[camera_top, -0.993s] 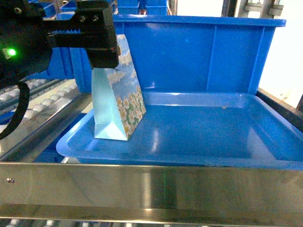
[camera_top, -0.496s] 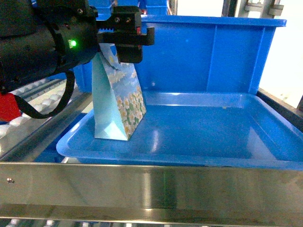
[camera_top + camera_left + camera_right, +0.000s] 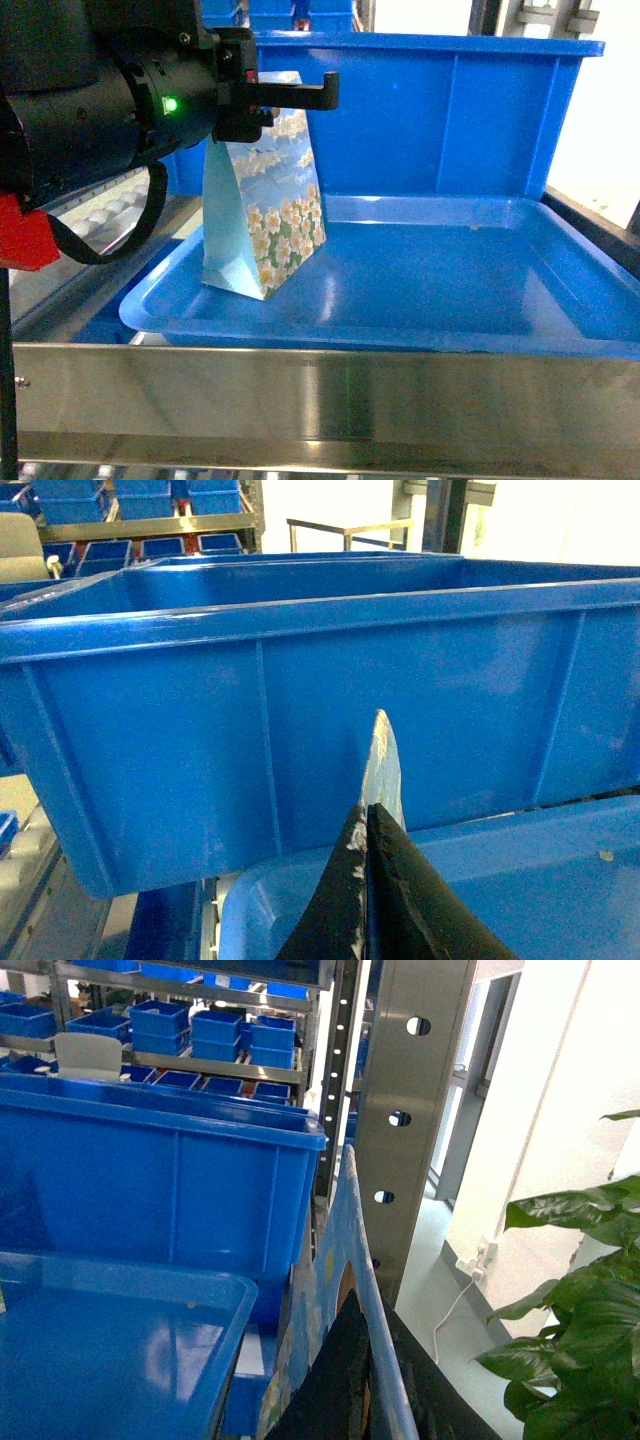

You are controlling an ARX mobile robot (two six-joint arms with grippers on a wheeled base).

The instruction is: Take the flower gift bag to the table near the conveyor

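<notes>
The flower gift bag [image 3: 280,220], pale blue with white and yellow flowers, stands tilted at the left end of a shallow blue tray [image 3: 450,335]. My left gripper [image 3: 285,98] is shut on its top edge. In the left wrist view the bag's thin edge [image 3: 383,765] pokes out between the closed jaws of that gripper [image 3: 368,820]. My right gripper [image 3: 365,1330] is shut on the wall of a second flowered bag [image 3: 330,1260], off the tray's right side; it is outside the head view. The conveyor's white rollers [image 3: 95,212] show at the left. The table is out of view.
A deep blue bin [image 3: 450,110] stands right behind the tray. A steel rail [image 3: 320,395] crosses the front. A perforated steel post [image 3: 420,1110] and a green plant [image 3: 570,1300] are near my right gripper. Shelves of blue bins [image 3: 220,1035] fill the background.
My left arm has swung to the right over the tray. The bag's top went with it, and the bag now leans right and has turned more of its flowered face forward.
</notes>
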